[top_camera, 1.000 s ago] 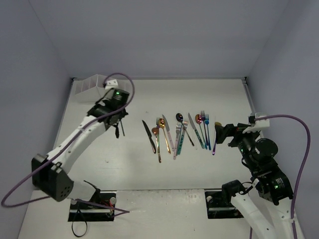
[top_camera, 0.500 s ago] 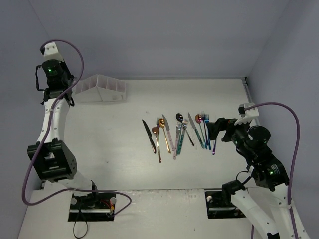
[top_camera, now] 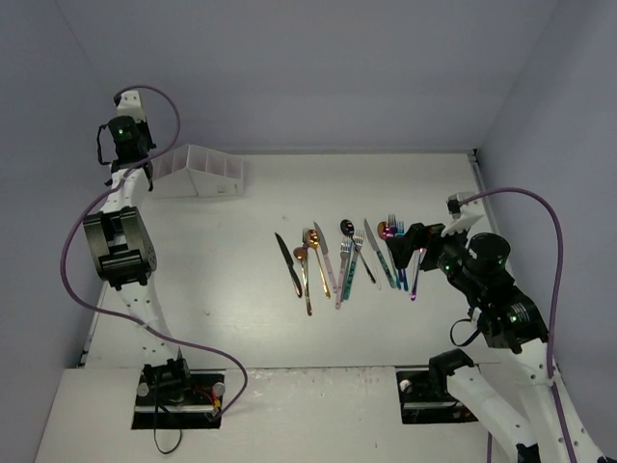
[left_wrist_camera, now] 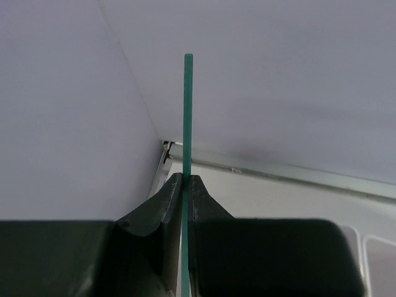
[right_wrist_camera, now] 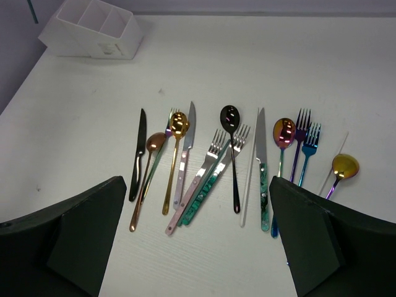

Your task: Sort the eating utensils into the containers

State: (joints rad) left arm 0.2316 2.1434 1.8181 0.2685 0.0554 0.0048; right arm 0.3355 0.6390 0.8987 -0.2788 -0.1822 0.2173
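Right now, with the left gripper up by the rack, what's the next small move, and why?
Probably shift the left gripper sideways over the rack: it is shut on a teal utensil that hangs beside the rack, not above a compartment.

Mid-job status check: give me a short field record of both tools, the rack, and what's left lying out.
left tool: shut on a slim teal utensil, raised near the far left corner of the table
right tool: open, holding nothing, at the right end of the utensil row
rack: upright at far left; the compartments in view show no utensil
utensil row: forks, spoons and knives side by side mid-table, unsorted
black knife: leftmost in the row
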